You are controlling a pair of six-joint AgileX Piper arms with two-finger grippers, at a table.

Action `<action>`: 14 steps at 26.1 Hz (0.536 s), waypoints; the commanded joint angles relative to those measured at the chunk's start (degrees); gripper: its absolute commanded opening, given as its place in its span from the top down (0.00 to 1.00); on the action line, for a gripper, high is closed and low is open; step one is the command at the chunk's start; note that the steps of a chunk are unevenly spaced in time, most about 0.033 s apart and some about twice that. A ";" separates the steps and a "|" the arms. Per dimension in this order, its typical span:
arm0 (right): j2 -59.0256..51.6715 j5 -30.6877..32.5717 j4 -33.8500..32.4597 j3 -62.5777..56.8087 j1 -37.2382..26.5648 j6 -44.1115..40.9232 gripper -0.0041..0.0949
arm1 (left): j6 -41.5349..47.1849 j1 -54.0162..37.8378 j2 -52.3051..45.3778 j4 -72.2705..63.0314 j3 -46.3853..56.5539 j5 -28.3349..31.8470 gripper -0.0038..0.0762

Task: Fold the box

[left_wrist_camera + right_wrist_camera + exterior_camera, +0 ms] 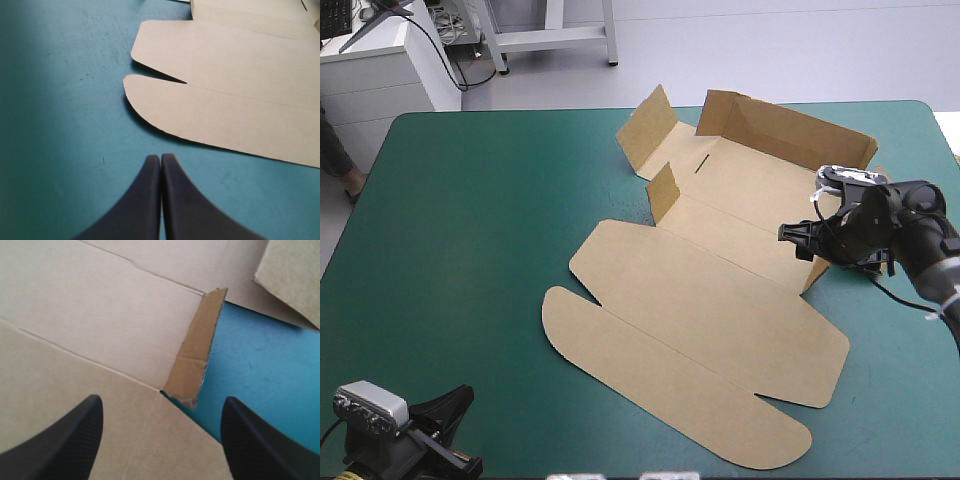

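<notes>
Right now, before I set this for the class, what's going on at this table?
A two-armed robot is partway through folding a brown box. The far walls stand up; the lid end lies flat on the teal-green table. The right gripper is open over a small side flap. The left gripper is shut, short of the box.

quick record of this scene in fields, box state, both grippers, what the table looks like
box: flat-cut brown cardboard box, partly folded; far wall and two left flaps raised, near lid panels flat
left gripper: black fingers shut, empty, near the table's near left corner, short of the rounded lid flap
right gripper: fingers open, holding nothing, over the box's right part; raised side flap ahead
table: teal-green table cover
</notes>
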State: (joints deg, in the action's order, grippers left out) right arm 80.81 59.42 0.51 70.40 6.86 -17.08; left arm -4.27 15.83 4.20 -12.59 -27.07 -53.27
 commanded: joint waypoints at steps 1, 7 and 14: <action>2.10 0.99 -3.10 3.23 -0.55 -2.38 0.35 | -0.82 0.44 0.93 -0.74 -1.64 3.98 0.96; 6.77 0.99 -0.51 3.36 -4.64 -2.05 0.35 | -0.84 0.44 0.93 -0.74 -1.64 4.03 0.96; 10.31 -1.33 4.13 3.36 -6.60 2.56 0.46 | -0.84 0.44 0.93 -0.74 -1.64 4.03 0.96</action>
State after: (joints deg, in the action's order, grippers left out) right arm 92.35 59.88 3.24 71.97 0.81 -16.67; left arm -5.08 15.83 4.20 -12.53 -27.07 -53.21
